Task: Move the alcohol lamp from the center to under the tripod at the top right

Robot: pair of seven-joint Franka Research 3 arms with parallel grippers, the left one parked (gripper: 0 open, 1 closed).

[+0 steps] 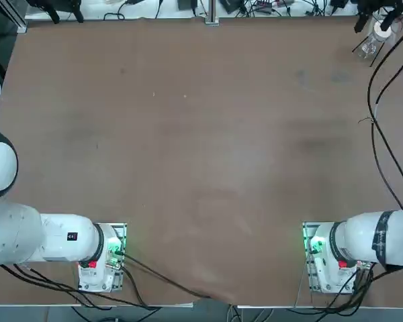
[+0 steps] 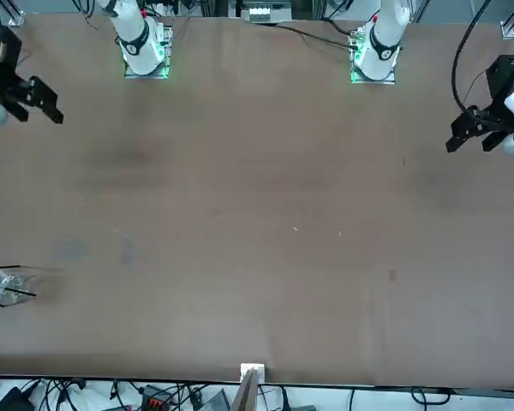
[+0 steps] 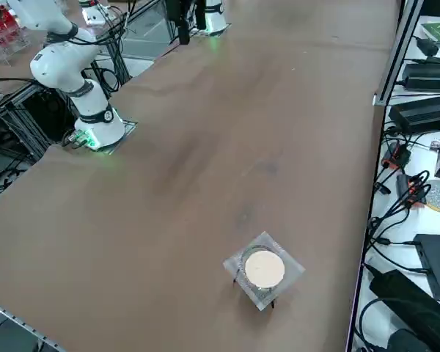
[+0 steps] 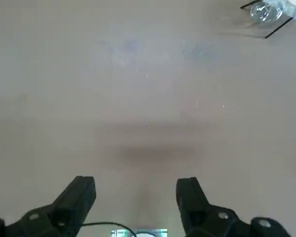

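From my remote station, I view the right gripper (image 4: pixel 136 182) above the surface (image 1: pixel 201 147), with its two dark fingers (image 4: pixel 81 197) released: they stand wide apart, and nothing is held between them. The front view places this gripper at its upper left, raised and well apart from the task's objects. The alcohol lamp (image 1: pixel 368 47), a rounded body of clear glass, lies at the far right of the surface, among the legs of the tripod (image 1: pixel 383 31) and beneath its top. The tripod comprises thin dark legs (image 4: pixel 279 28) and a round white disc (image 3: pixel 265 269); a square, translucent sheet (image 3: pixel 287 270) extends beyond the disc on all sides. In the right side view the disc and sheet cover the lamp, whereas the right wrist view shows its glass between two of the legs. I cannot tell from these angles whether the lamp touches a leg. The base of the right arm (image 1: pixel 329 258) is fixed at the near edge of the surface, well apart from the tripod, and bears a small red part (image 1: pixel 342 264). Black cables (image 1: pixel 383 134) cross the right part of the top view. Along the far side, a white strip (image 3: pixel 433 213) carries dark boxes (image 3: pixel 434 260) and tangled wires (image 3: pixel 396 209).
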